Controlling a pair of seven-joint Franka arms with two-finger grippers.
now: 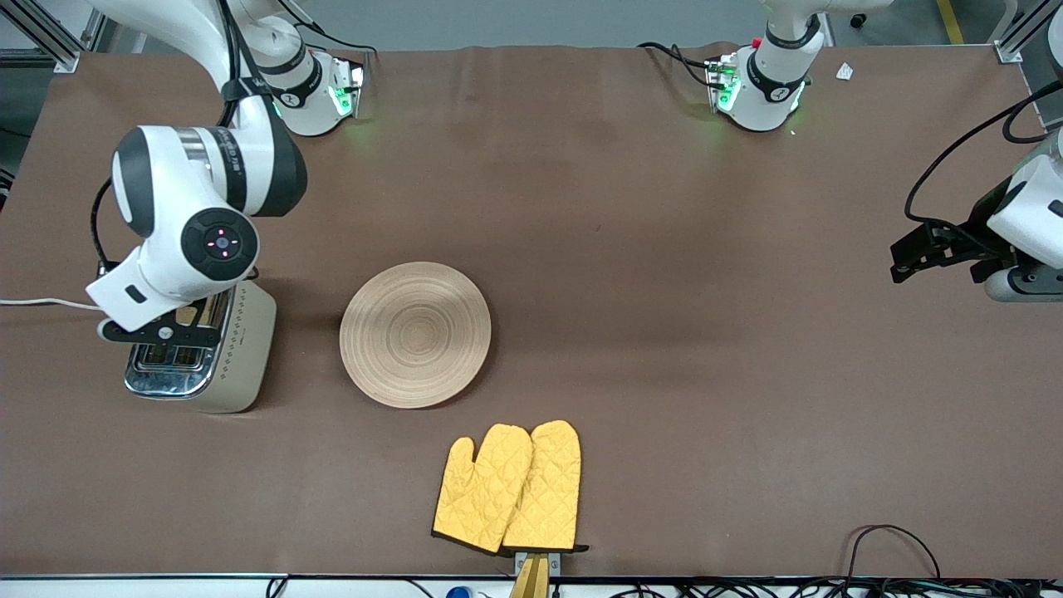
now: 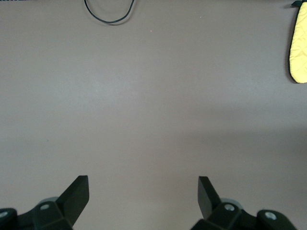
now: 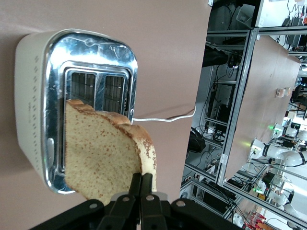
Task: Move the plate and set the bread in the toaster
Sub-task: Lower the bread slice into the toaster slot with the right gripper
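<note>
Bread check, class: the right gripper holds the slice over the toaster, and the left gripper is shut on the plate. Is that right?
One part is wrong. The left gripper is open over bare table, as the left wrist view shows; the plate lies untouched. The right gripper does hold the bread over the toaster.

Toaster (image 3: 76, 103) slots open under bread (image 3: 108, 155); plate (image 1: 414, 334) beside toaster.

The front view looks down from high across the brown-clothed table (image 1: 631, 249), facing both arm bases along its top edge. The left wrist view points straight down at bare cloth, catching an edge of the yellow quilted oven mitts (image 2: 298, 43), which the front view shows whole (image 1: 508, 488). The right wrist view sits close above the chrome-topped cream toaster (image 3: 91, 76), also in the front view (image 1: 224, 365).
</note>
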